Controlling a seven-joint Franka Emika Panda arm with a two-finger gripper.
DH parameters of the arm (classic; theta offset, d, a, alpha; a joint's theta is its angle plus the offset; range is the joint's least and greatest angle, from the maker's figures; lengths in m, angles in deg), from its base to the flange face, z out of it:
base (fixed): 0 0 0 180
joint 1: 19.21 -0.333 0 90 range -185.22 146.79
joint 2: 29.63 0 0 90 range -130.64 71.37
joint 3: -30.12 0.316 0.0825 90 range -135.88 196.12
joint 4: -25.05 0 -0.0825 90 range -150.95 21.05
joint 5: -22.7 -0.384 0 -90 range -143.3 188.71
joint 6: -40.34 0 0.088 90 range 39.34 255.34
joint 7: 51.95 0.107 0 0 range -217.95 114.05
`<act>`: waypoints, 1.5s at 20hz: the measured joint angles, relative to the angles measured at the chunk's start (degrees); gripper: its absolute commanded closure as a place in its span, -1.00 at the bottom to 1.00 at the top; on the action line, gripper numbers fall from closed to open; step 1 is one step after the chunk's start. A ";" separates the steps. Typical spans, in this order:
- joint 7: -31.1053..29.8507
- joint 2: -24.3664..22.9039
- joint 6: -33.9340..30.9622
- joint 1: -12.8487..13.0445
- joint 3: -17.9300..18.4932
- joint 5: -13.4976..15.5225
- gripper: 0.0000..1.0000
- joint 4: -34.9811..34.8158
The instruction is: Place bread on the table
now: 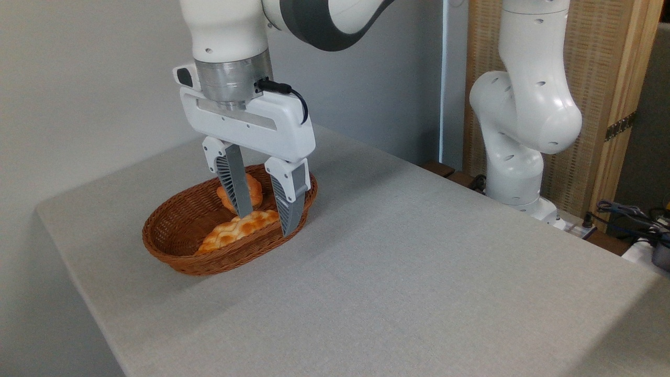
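Item: small round golden-orange bread bun [255, 192] with a knobbly top, lying at the back of a brown oval wicker basket [172, 230]; partly hidden behind one grey finger.

Item: longer flat braided golden loaf [235, 230], lying in the same basket, in front of the bun and leaning toward the near rim.

Item: large light grey, fabric-like matte table [419, 262], bearing the basket near its far left corner.

Item: white two-finger gripper [264, 222] on a white and grey robot arm [230, 31], hanging over the right part of the basket, pointing down. Its ribbed grey jaws are standing apart, gripping nothing; the left tip is hovering above bun and loaf, the right tip is showing in front of the basket's right rim.

Item: white robot base column [523, 104], standing beyond the table's far edge, beside a woven screen [602, 63].
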 measured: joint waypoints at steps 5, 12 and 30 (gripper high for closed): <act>-0.38 0.00 -0.04 0.48 -0.33 2.10 -1.00 0.00; -2.25 0.23 -0.23 2.81 -0.42 6.95 -1.00 -0.71; -26.49 6.05 -0.11 9.83 -1.76 20.33 -1.00 -1.62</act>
